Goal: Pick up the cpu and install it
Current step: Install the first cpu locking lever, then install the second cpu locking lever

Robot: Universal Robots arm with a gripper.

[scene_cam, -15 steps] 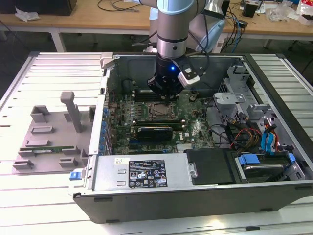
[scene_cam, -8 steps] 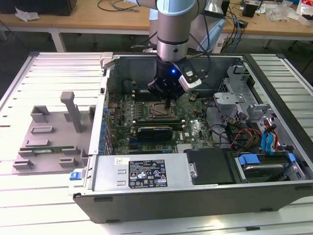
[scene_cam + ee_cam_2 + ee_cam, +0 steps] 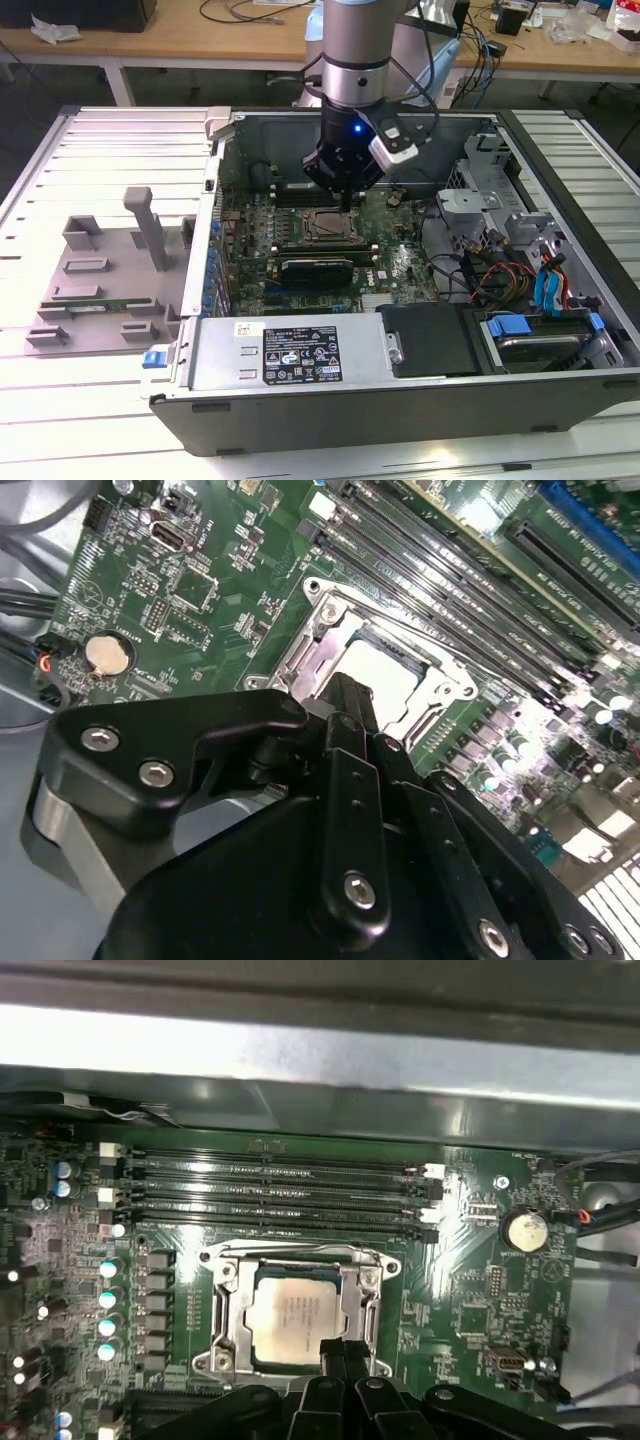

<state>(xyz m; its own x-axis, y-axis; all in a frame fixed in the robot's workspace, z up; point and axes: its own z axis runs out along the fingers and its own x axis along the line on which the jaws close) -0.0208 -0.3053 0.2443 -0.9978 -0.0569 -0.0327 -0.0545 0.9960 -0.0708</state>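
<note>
The cpu [image 3: 295,1315], a square chip with a silver-grey top, lies flat inside the metal socket frame [image 3: 222,1310] on the green motherboard [image 3: 400,262]. In the second wrist view the cpu [image 3: 388,672] shows as a pale square just beyond the fingertips. My gripper [image 3: 345,205] hangs straight over the socket inside the open computer case. Its black fingers [image 3: 338,1352] stand together at the near edge of the chip with nothing between them. The fingertips [image 3: 346,692] hover just over the socket frame's edge.
Black memory slots [image 3: 270,1190] run beside the socket, with a coin battery [image 3: 524,1228] nearby. The case walls, a power supply [image 3: 290,355] and a drive cage with cables [image 3: 520,270] ring the board. A grey tray [image 3: 100,270] holding a green memory stick [image 3: 95,306] sits at the exterior view's left.
</note>
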